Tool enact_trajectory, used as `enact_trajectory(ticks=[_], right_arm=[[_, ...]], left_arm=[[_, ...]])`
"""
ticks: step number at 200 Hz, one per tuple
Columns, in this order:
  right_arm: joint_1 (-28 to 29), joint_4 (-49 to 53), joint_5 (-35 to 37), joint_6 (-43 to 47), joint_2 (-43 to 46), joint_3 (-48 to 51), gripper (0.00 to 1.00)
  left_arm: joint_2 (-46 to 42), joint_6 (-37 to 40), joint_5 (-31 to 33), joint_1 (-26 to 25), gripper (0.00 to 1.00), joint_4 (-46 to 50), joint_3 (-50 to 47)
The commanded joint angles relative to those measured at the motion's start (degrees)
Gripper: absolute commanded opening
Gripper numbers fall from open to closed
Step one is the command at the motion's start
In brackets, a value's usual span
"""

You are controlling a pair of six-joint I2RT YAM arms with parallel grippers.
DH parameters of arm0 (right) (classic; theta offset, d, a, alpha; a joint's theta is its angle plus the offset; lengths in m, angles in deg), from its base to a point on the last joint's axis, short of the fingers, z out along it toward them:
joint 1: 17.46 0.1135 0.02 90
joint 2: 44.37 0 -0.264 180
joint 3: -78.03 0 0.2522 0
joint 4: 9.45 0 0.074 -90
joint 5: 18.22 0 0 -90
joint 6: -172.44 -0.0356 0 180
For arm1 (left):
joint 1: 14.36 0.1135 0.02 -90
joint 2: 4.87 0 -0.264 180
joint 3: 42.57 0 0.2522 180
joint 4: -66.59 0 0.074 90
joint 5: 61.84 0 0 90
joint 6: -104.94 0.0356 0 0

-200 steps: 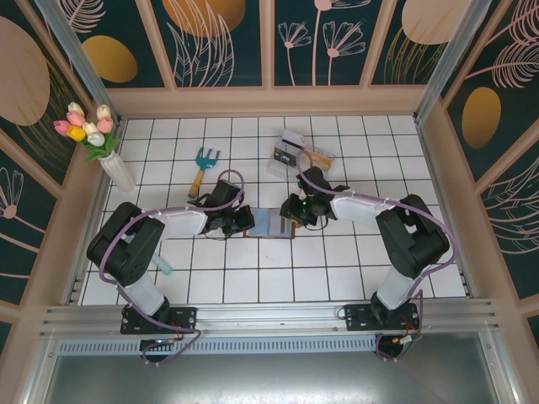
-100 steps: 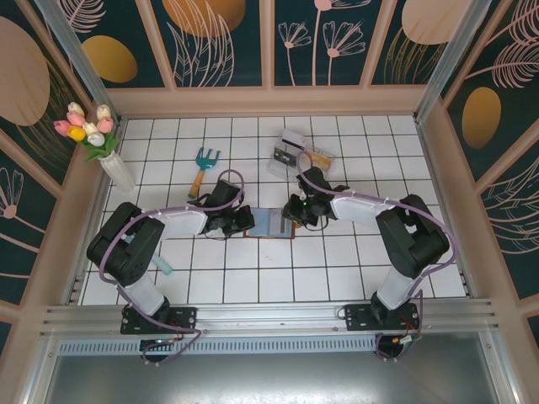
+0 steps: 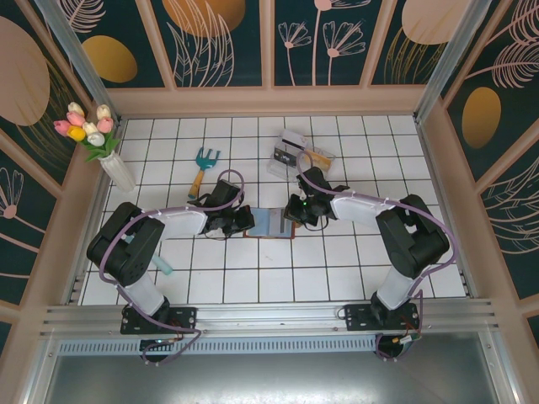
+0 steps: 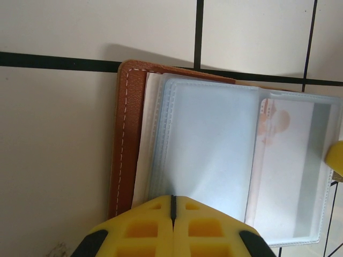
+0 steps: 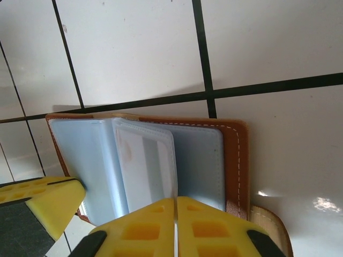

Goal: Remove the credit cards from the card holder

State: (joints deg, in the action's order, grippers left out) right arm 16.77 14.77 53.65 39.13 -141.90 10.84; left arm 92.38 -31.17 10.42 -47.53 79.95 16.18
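Arms meet at the middle of the white-tiled desk (image 3: 354, 269): two of them. The left arm (image 3: 135, 244) is bent in from the left and the right arm (image 3: 404, 231) from the right, both wrists low over the tiles. The left gripper (image 3: 240, 220) and the right gripper (image 3: 292, 210) face each other with one card holder (image 3: 271, 224) between them.

One vase of tulips (image 3: 118, 172) stands at the far left edge. One clear plastic box (image 3: 301, 153) lies behind the right wrist, with pale, dark and yellowish flat pieces inside, too small to name. One teal-headed garden fork (image 3: 202, 168) lies behind the left wrist.

The card holder lies open and flat, brown cover down and blue-grey sleeves (image 4: 209, 150) up. In the left wrist view the left gripper's jaws are closed tight, tips over the sleeves' near edge; whether they pinch anything I cannot tell. In the right wrist view the right gripper's jaws are nearly closed at the free edge of one raised sleeve leaf (image 5: 147, 160). That leaf holds a pale insert with a faint reddish mark; whether it is a credit card I cannot tell.
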Motion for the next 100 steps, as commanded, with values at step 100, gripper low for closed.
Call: enact_trajectory(ticks=[100], right_arm=[[2.26,-9.49,-12.10,1.03,-1.31,-2.90,0.21]], left_arm=[[0.59,1.03,1.48,-0.13,0.00,2.25,-1.38]])
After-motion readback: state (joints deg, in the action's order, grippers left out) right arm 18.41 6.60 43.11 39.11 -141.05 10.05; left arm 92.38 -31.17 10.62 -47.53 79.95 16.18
